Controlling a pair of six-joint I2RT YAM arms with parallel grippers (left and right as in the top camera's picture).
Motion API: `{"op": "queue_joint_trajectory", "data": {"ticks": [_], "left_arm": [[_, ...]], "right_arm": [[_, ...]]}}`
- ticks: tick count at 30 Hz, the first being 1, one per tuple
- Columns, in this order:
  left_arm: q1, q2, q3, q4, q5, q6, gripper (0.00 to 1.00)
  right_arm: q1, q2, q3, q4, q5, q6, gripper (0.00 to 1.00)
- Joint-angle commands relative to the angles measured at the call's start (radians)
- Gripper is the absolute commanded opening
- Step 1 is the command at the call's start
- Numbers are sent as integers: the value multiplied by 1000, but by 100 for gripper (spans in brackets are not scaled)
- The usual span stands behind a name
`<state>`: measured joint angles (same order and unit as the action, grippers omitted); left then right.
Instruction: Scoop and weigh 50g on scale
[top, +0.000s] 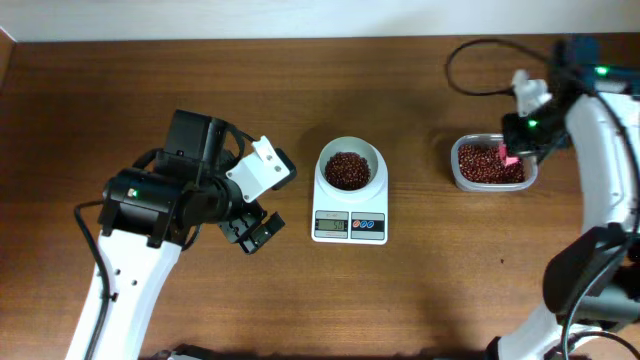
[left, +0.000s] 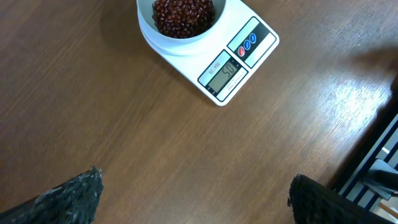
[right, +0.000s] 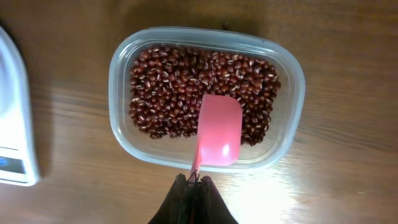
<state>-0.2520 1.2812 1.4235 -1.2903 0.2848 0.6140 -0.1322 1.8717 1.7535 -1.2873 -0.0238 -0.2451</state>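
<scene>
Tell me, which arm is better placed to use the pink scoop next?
The right. The right pincer is shut on the pink scoop by its handle, over the tub of beans. The left pincer hangs open above the table beside the scale, holding nothing.

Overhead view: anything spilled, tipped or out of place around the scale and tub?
Nothing stands out. The beans sit inside the bowl on the scale and in the clear tub, with no strays visible on the table. The scale sits flat, and the right gripper holds the pink scoop, apparently empty, over the tub.
</scene>
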Motion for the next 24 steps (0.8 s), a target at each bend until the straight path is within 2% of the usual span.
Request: {"op": "queue_joint_trajectory", "data": {"ticks": [1, 3, 7, 10, 13, 15, 17, 21, 24], "left_arm": [[6, 1, 13, 2, 15, 20, 99], [6, 1, 13, 2, 15, 20, 99], [6, 1, 13, 2, 15, 20, 99], [6, 1, 13, 2, 15, 20, 99], [6, 1, 13, 2, 15, 20, 99], [6, 1, 13, 2, 15, 20, 99], [6, 1, 13, 2, 15, 20, 99], [6, 1, 13, 2, 15, 20, 99], [6, 1, 13, 2, 15, 20, 99]], "right_arm": [[95, -18, 18, -3, 241, -9, 4], [127, -18, 18, -3, 287, -6, 4], [126, -23, 91, -35, 317, 92, 4], [104, -32, 249, -145, 317, 147, 4], [38, -48, 511, -335, 317, 220, 4], [-11, -61, 617, -412, 316, 279, 4], [-99, -140, 648, -412, 179, 359, 4], [-232, -255, 645, -412, -131, 358, 4], [-256, -362, 602, -411, -182, 359, 4]]}}
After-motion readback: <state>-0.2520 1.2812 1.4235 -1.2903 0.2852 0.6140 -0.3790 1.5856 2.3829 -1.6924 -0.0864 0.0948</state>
